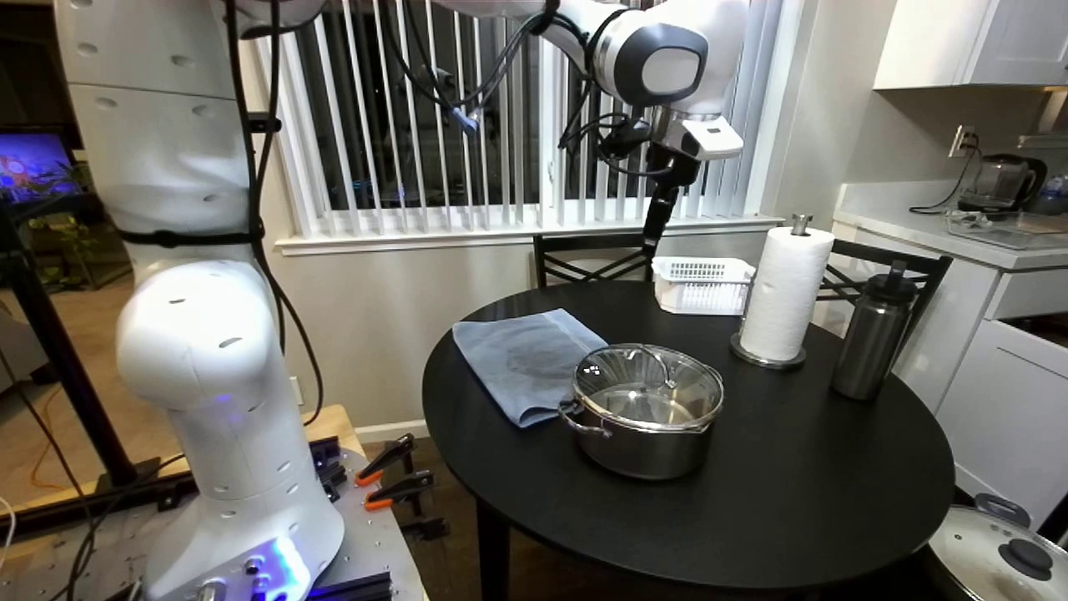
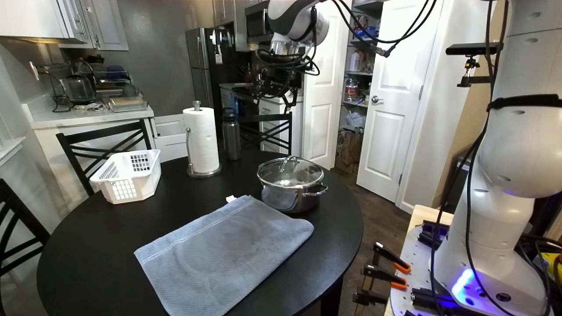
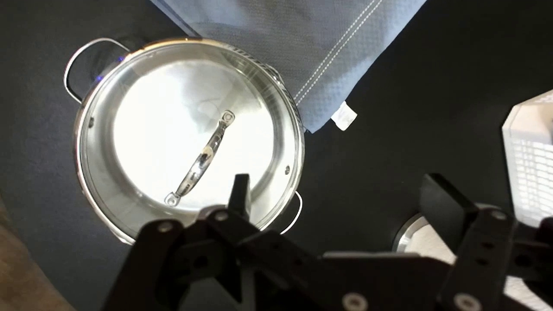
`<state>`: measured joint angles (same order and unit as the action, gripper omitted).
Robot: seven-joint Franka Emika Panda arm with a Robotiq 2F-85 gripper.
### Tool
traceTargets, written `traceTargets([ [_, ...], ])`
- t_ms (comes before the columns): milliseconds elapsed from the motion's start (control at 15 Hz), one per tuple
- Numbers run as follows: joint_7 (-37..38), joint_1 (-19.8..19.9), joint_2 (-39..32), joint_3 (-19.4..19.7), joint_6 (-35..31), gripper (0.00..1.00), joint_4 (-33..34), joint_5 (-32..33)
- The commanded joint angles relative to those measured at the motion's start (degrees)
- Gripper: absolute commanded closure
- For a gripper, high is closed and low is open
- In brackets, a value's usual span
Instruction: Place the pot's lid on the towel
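Here, one lid (image 1: 649,389) on one pot (image 1: 647,452)

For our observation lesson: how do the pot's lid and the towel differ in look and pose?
The lid is round, the towel roughly rectangular. The lid is clear and shiny, the towel blue-grey cloth. The lid sits on the pot, while the towel lies spread on the table. The open gripper holds neither.

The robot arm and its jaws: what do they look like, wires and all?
The arm is white, built of thick, rounded segments with small oval marks. Near the jaws, a dark grey ring frames a paler disc. Black cables run along the arm, a black strap circles it, and blue light glows at its base. The jaws are black and angular, with flat pads and silvery screw heads.
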<state>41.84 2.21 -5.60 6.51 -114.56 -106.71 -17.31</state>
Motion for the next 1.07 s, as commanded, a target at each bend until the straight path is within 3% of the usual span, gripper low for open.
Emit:
traceTargets([
  [0, 11.3, 0.0, 0.9, -0.4, -2.3, 0.00, -3.5, 0.3],
  [333, 20.6, 1.0, -0.1, 0.0, -5.4, 0.00, -7.4, -2.5],
  [733, 17.0, 3.3, -6.0, 0.8, -14.1, 0.00, -11.4, -7.3],
  [1000, 18.1, 3.5, -9.1, 0.6, -15.2, 0.00, -11.2, -7.8],
])
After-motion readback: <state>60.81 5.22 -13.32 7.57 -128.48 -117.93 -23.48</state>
